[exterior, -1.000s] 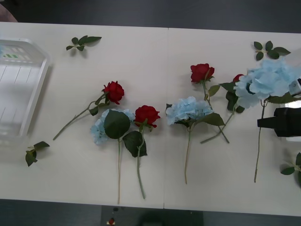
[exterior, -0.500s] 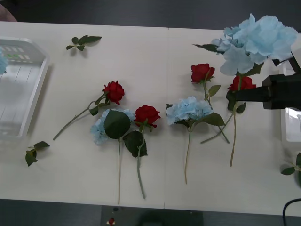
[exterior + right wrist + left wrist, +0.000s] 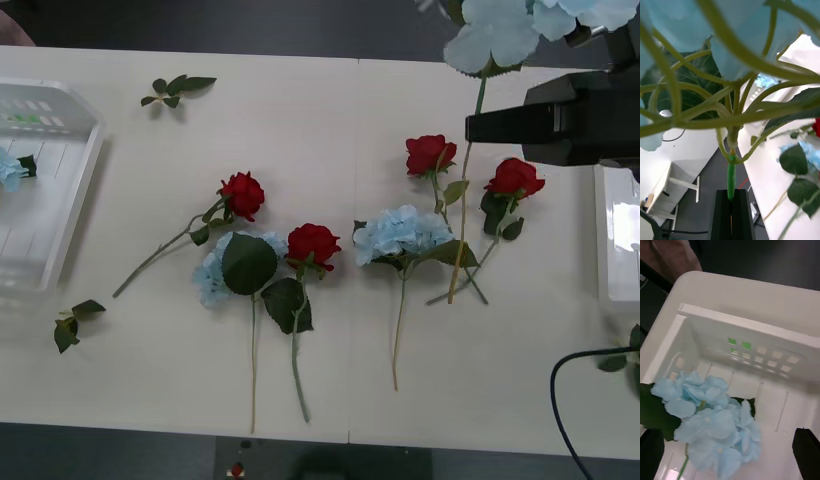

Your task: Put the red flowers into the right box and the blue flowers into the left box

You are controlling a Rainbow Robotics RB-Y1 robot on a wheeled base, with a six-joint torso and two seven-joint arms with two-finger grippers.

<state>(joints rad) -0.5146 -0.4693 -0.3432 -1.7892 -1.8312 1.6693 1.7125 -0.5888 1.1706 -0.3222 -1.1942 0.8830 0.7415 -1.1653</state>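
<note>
Blue flowers (image 3: 403,232) part sorted: one in left box (image 3: 752,337), one pinched by right gripper (image 3: 731,204), two lying loose, red flowers (image 3: 313,243) apparently all unsorted, left gripper (image 3: 728,450) spread.

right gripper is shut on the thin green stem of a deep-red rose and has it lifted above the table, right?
Not a rose. The right gripper is shut on the thin green stem of a fluffy pale-blue hydrangea, lifted above the white table. The right wrist view shows the stem clamped between the black fingers; the front view shows the blue head.
</note>
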